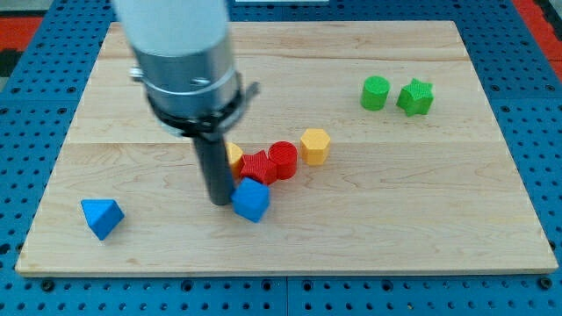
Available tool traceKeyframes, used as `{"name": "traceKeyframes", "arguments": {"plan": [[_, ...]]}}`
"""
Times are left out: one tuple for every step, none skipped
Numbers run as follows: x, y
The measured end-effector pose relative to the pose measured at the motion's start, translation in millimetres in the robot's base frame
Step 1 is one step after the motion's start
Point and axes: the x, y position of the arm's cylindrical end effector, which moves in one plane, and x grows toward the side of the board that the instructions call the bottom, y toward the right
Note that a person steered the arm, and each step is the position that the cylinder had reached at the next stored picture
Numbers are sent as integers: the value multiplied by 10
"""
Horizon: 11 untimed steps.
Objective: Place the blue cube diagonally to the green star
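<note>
The blue cube point(251, 200) lies on the wooden board point(290, 79) a little left of the middle, toward the view's bottom. My tip point(218, 202) stands right against the cube's left side. The green star point(415, 96) sits far off at the view's upper right, with a green cylinder point(375, 92) just left of it.
A red star-like block point(257, 167) and a red cylinder point(283, 160) lie just above the blue cube. A yellow hexagonal block point(314, 146) lies right of them. Another yellow block point(234, 155) shows partly behind the rod. A blue triangular block point(101, 217) sits at the lower left.
</note>
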Motion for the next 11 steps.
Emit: {"name": "traceKeyframes", "arguments": {"plan": [[311,335],[181,542],[-5,765],[-5,1163],[-6,1532],[-6,1881],[202,2175],[145,2266],[-82,2266],[-312,2325],[-361,2661]]}}
